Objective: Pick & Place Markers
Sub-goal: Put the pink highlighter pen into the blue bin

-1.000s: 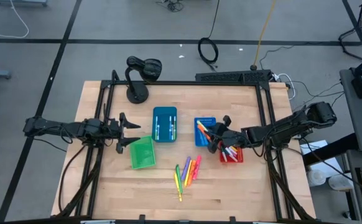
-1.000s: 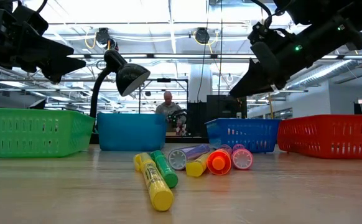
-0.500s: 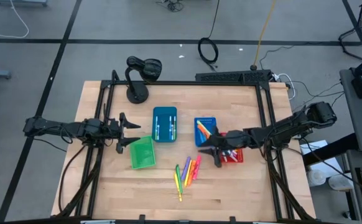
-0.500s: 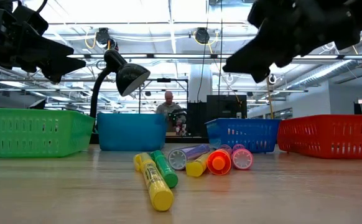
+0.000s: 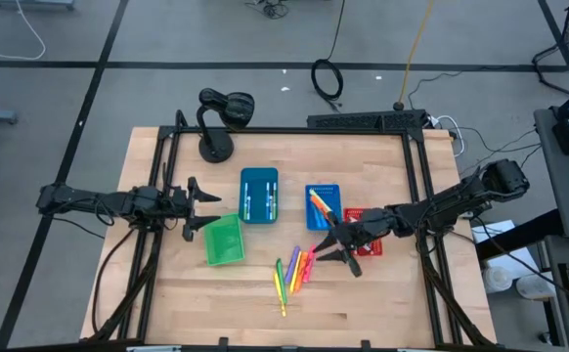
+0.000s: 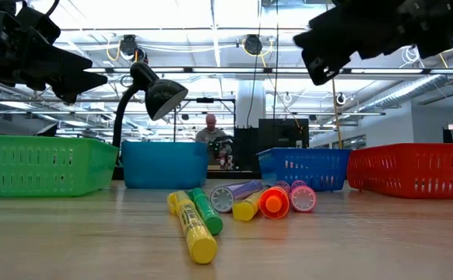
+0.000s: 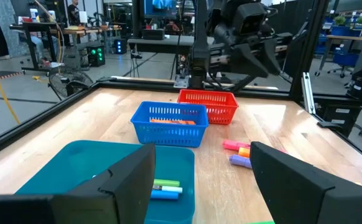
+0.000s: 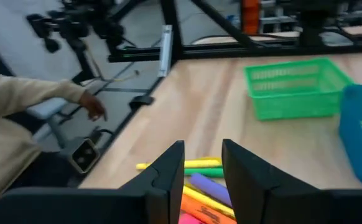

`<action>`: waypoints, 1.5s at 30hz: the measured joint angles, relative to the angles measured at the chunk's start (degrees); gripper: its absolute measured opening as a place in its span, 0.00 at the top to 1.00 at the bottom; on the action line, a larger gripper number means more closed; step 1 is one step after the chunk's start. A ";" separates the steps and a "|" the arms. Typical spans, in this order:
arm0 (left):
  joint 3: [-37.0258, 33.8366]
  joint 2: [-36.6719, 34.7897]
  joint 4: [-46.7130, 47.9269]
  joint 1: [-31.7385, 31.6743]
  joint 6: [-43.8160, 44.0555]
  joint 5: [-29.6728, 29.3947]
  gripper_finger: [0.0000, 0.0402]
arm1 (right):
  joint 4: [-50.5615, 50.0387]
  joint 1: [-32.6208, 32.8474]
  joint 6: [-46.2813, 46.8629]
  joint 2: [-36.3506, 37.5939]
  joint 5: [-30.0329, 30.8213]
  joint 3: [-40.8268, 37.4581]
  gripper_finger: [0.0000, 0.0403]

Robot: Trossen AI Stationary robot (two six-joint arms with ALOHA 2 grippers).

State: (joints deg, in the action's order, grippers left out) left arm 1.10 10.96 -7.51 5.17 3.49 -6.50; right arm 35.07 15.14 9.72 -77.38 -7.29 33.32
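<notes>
Markers loose on table; right gripper above, fingers spread (left gripper spread too).

Bright overhead lighting, right wrist view blurred

Two dark, slender jointed arms trailing black cables. Matte black left gripper and right gripper, each ending in two flat, tapered, angular fingers.
</notes>
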 joint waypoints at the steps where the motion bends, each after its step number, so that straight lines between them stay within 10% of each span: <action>1: 0.00 0.02 0.00 0.00 -0.02 0.00 0.34 | 0.27 0.20 -0.28 0.00 -0.85 0.00 0.76; 11: 0.00 0.00 0.00 0.00 -0.02 0.00 0.34 | 0.22 3.58 -9.55 0.00 -12.16 0.00 0.77; 25: -0.01 0.00 0.00 0.00 -0.02 0.00 0.34 | -13.30 6.75 -23.74 0.02 -12.14 0.00 0.78; 45: -0.02 0.00 0.00 0.00 -0.02 0.02 0.34 | 1.44 8.92 -30.24 -3.32 6.57 0.05 0.74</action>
State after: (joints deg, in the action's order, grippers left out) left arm 1.09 10.96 -7.51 5.17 3.46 -6.49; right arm 36.51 24.06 -20.52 -80.70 -0.72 33.37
